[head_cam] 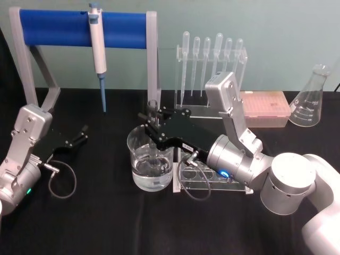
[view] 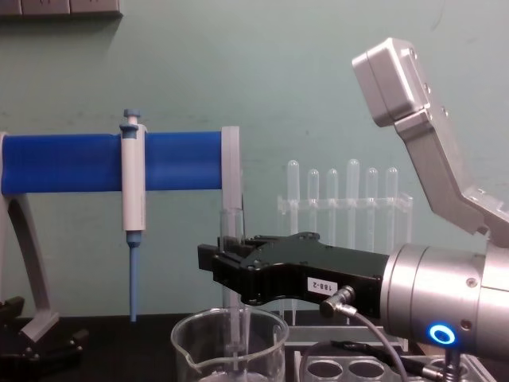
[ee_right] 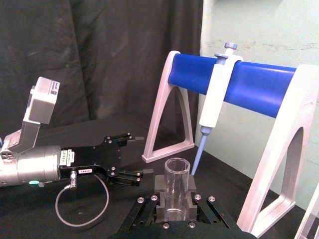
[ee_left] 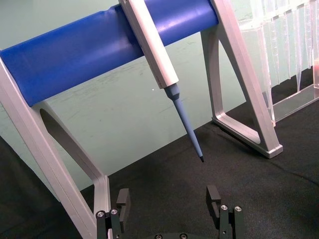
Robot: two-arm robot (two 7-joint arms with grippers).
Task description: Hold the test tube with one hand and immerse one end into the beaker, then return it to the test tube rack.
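Right black flat-jawed gripper point(head_cam: 150, 123) clamps the long clear glass test tube point(view: 232, 224) just below its open rim, jaws closed against the glass. Tube stands upright, lower end down inside the wide clear glass beaker point(head_cam: 150, 169), which is partly filled with clear liquid; depth of the tip in the liquid cannot be told. Beaker sits on the black table point(head_cam: 106, 223), just left of the clear plastic rack with round holes point(head_cam: 212, 178). Left black gripper point(head_cam: 81, 134) is parked low at the left near the blue-barred stand point(head_cam: 58, 29), jaws wide apart, holding nothing.
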